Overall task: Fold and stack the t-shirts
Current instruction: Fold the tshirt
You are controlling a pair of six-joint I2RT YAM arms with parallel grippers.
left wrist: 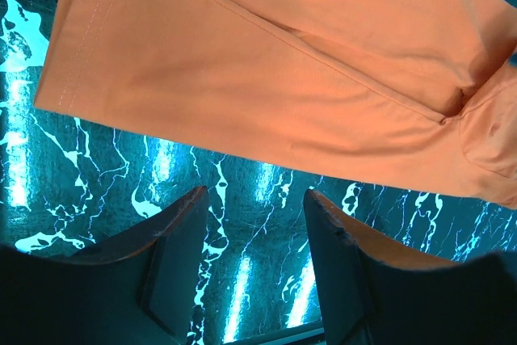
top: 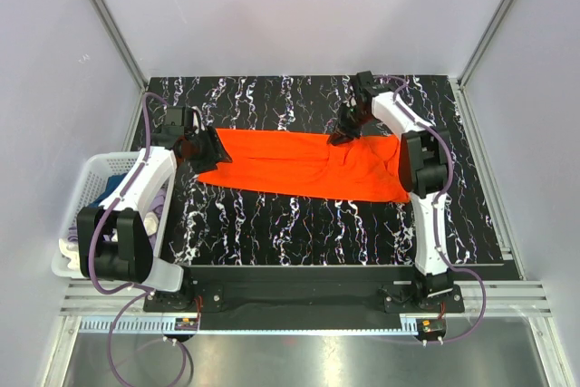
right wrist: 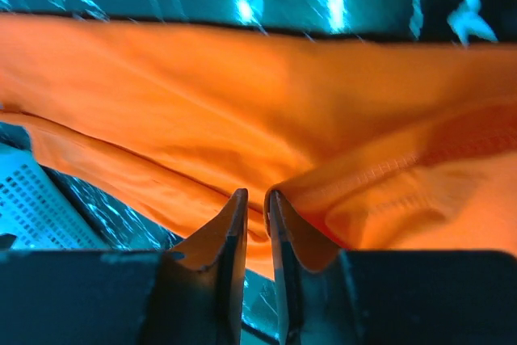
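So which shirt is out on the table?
The orange shirt, spread flat on the table. The other shirts are bunched in the white basket on the left.

Left fingers (left wrist: 174,240) spread apart; right fingers (right wrist: 222,240) nearly together, possibly gripping.

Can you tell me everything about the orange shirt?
The orange t-shirt is bright, soft-looking cloth, folded into one long strip lying flat across the black marbled table. Its left end shows a stitched hem, and its right end is bunched and wrinkly. A fold line runs along it. The left gripper is open over the table beside the hem, not touching it. The right gripper is at the shirt's far edge with its jaws nearly together; whether it pinches the cloth is unclear.
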